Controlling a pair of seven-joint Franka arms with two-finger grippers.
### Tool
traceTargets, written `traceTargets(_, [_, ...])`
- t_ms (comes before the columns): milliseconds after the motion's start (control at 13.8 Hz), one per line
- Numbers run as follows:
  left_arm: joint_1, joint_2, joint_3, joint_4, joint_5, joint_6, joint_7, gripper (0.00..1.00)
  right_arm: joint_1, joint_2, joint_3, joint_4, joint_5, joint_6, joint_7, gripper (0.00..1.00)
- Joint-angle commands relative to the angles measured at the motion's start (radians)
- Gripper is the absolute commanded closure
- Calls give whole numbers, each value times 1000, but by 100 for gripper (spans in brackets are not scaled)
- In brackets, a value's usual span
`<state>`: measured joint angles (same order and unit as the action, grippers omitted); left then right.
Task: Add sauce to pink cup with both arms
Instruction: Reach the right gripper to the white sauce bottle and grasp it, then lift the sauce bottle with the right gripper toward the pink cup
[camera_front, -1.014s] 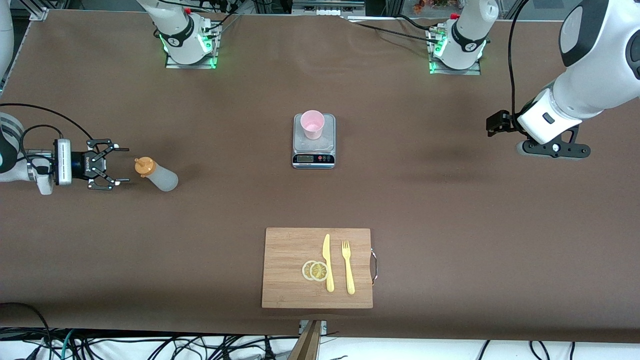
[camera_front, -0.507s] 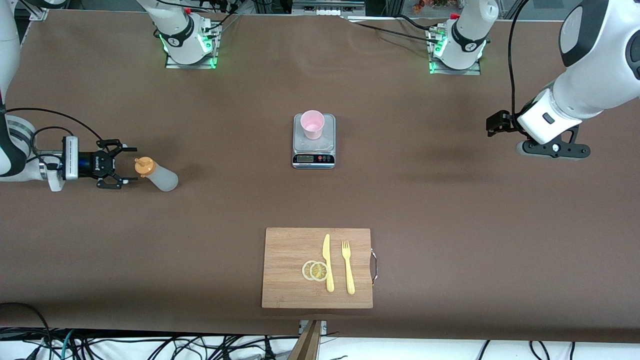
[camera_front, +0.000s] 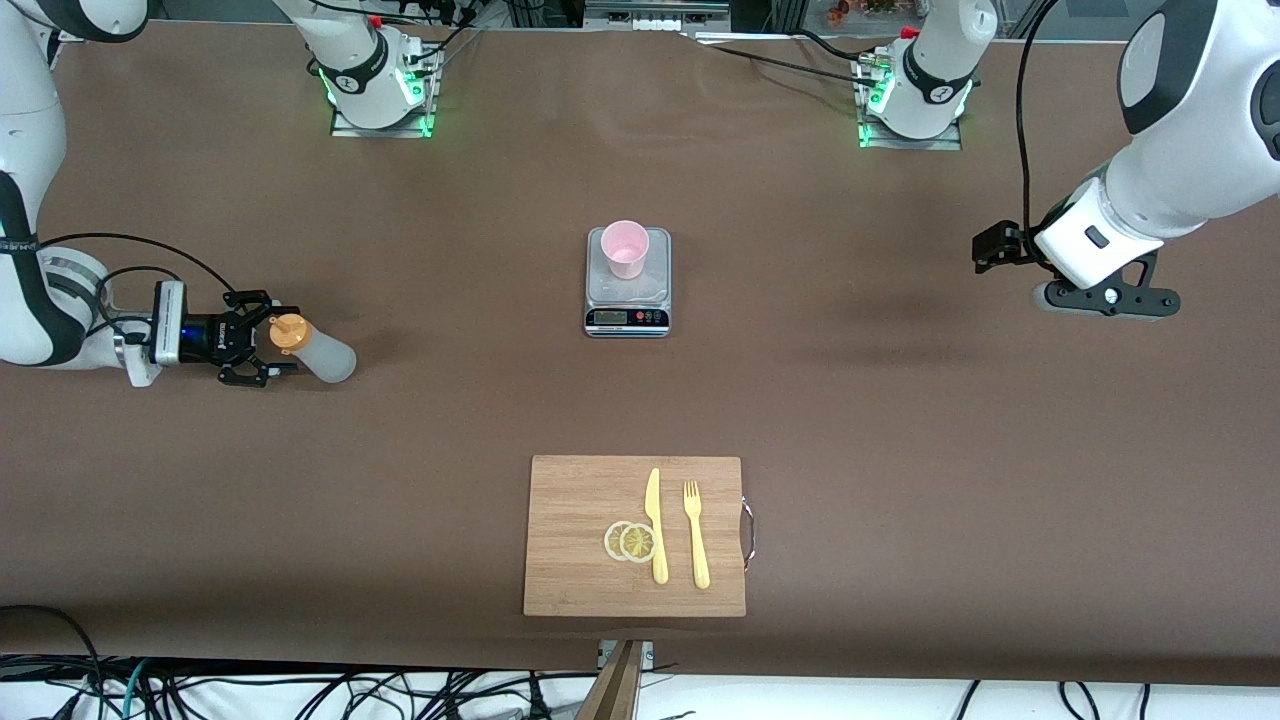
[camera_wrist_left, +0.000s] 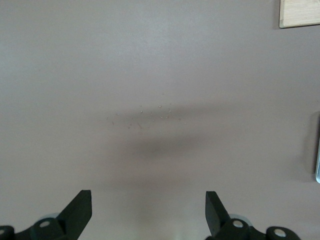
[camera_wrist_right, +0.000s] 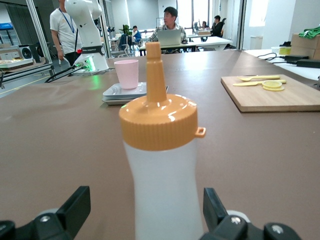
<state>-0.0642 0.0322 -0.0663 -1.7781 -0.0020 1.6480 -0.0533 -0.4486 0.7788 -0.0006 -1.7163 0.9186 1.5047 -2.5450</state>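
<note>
Checking both tools. My right tool (camera_front: 262, 347) sits low at the right arm's end of the bench (camera_front: 900, 420), fingers (camera_wrist_right: 75, 207) spread wide, one on each side of the sauce (camera_front: 312, 350) w/o touching it. Sauce stands upright on the bench; orange cap (camera_wrist_right: 158, 120) and nozzle are above the fingers in the right wrist view, whitish body between them. Nothing gripped.

My left tool (camera_front: 985, 248) hangs over bare bench at the left arm's end, well apart from all items, arm waiting. Fingers (camera_wrist_left: 80, 210) wide apart, nothing between them.

Pink cup (camera_front: 625, 248) stands upright on a small scale (camera_front: 628, 300) mid-bench, well apart from the sauce. Cutting board (camera_front: 580, 500) lies nearer the front camera than the scale; on it a yellow knife (camera_front: 655, 525), a yellow fork (camera_front: 696, 535), two lemon slices (camera_front: 630, 541) overlapping, touching the knife.
</note>
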Motion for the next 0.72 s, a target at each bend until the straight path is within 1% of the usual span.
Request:
traceTargets(0, [4,6,0,16,-16,-13,1,0,-2,22,31,1,45,-9,-38,0])
traceTargets(217, [4,6,0,14,-16,-13,1,0,13,36,47,0,66,-8,-43,0])
traceTargets(435, [4,5,0,16,-16,-13,1,0,31,43,48,1,78,-8,-43,1])
traceTargets(507, [4,5,-1,16,-16,-13,1,0,42,42,48,3,83,-9,-43,5])
traceTargets(579, [4,5,0,16,-16,-13,1,0,50,43,48,9,83,-9,-43,16])
traceTargets(652, [4,5,0,16,-16,-13,3,0,59,43,48,15,82,-9,-41,33])
